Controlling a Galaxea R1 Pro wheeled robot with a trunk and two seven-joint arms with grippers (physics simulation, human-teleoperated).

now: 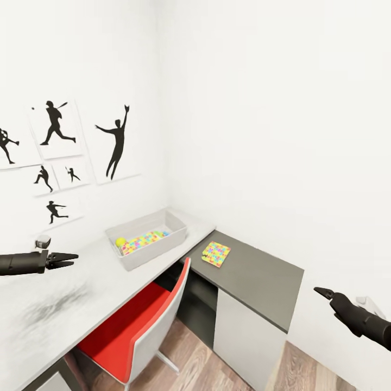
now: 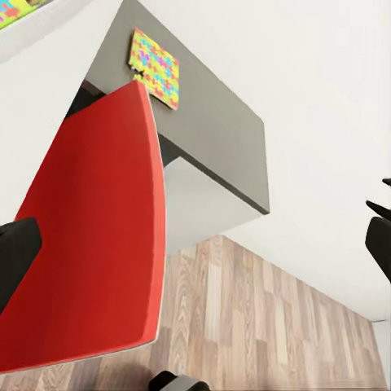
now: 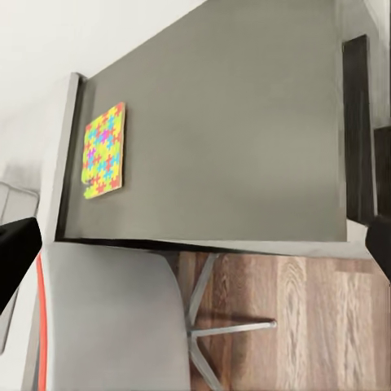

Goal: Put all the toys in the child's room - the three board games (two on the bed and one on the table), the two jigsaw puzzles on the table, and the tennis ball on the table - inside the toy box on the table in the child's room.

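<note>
On dark-grey corner section (image 1: pixel 255 271): jigsaw puzzle (image 1: pixel 216 253); both arms' jaws spread, empty.

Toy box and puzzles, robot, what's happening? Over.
Left gripper empty over the white table; right gripper empty. Toy box holds tennis ball, one puzzle. Second puzzle on grey section. Red chair tucked below.

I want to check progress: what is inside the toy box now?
In the toy box lie the tennis ball and one jigsaw puzzle. Its near wall hides part of the floor, so more may lie there.
</note>
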